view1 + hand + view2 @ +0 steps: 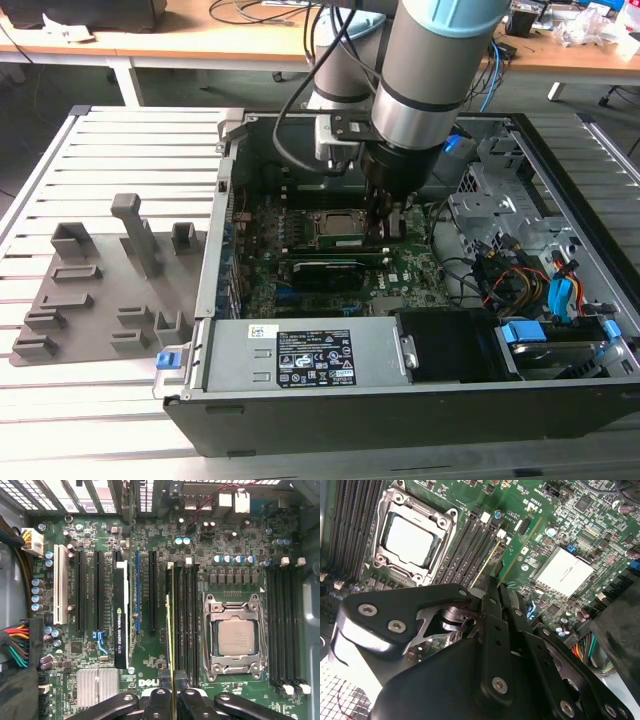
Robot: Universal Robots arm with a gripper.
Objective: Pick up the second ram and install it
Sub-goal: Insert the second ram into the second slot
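Note:
My gripper reaches down into the open computer case, just to the exterior view's right of the processor socket. It is shut on the second ram, a thin green stick seen edge-on between the black fingers in both wrist views. The ram runs along the black memory slots beside the socket. Whether it sits in a slot or hovers just above, I cannot tell. Another thin board edge stands in a neighbouring slot.
A black graphics card stands in a slot beyond the ram. A silver heat sink and coloured cables lie nearby. The power supply lines the case front. A grey holder plate rests on the slatted table outside.

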